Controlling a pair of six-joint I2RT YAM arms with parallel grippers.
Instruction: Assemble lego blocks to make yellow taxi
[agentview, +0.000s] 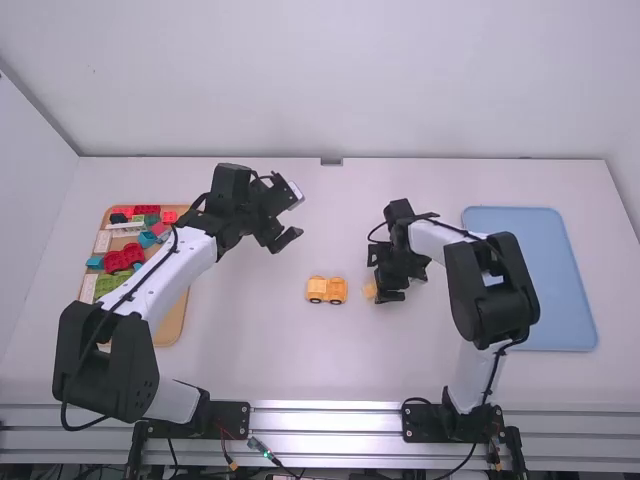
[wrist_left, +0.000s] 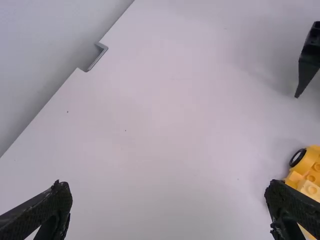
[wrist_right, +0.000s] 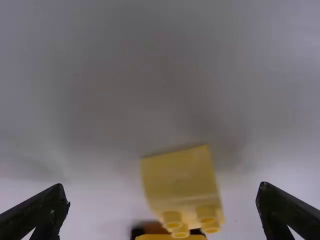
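Tan tray (agentview: 178, 325): lies well left of the yellow car (agentview: 326, 290), flat, with rounded corners; holds loose glossy plastic, studded red blocks (agentview: 123, 258), a studded green block (agentview: 113, 283) and a small blue block (agentview: 148, 239).
Left gripper (agentview: 297, 215): hangs left of the yellow car and farther from the camera; black, with ribbed fingers spread wide, gripping nothing.
Yellow car: stands on the smooth white table (agentview: 250, 355); chunky, orange-yellow plastic with rounded ends, round studs on top and black wheels, pale-hubbed in the left wrist view.
Yellow block (agentview: 370, 290): lies on its side just right of the yellow car, apart from it; shows a smooth, squarish face, with hollow round studs pointing toward the yellow car.
Right gripper (agentview: 378, 278): reaches over the yellow block, right of the yellow car; fingers stand open on either side of the block, touching neither side.
Blue tray (agentview: 530, 280): lies well right of the yellow car; smooth, flat, rectangular, round-cornered.
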